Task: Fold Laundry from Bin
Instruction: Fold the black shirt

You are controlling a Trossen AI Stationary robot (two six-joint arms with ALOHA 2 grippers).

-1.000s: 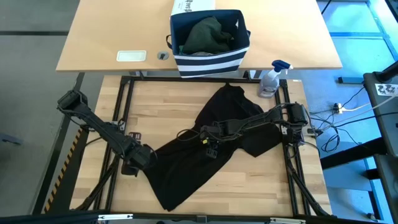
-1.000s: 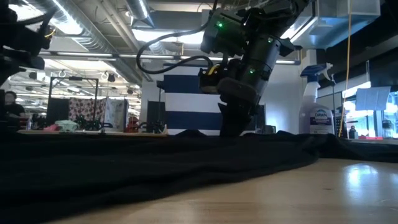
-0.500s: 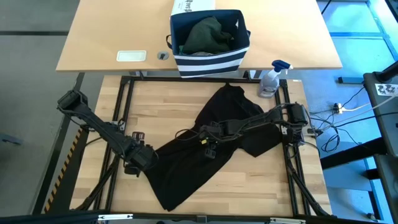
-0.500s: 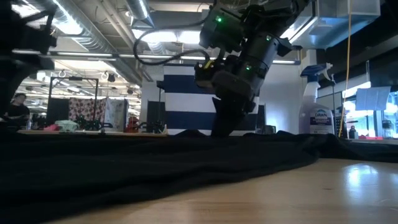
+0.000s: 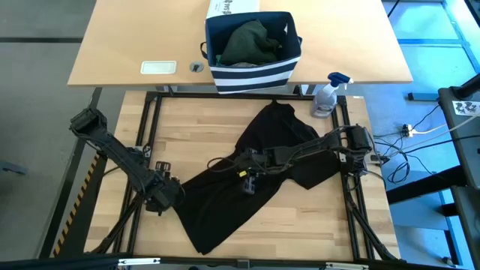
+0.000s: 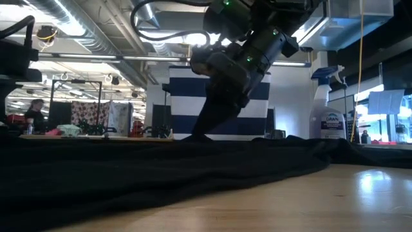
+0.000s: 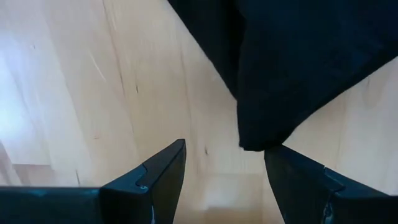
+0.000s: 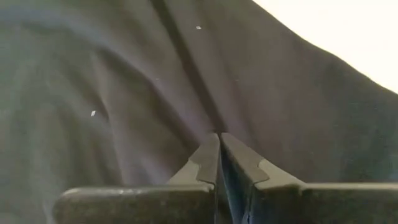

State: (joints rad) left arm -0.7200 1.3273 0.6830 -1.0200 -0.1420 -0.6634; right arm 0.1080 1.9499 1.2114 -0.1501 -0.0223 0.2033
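Table of pale wood carries a black garment spread across it; the striped bin with green laundry stands behind. Right gripper is empty at mid-cloth, jaws pressed together. Left gripper sits spread at the garment's corner.

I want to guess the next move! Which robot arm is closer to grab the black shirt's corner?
Probably the left. Its claw is open with the black shirt's corner right between its fingers. The right claw is shut, pressing mid-shirt.
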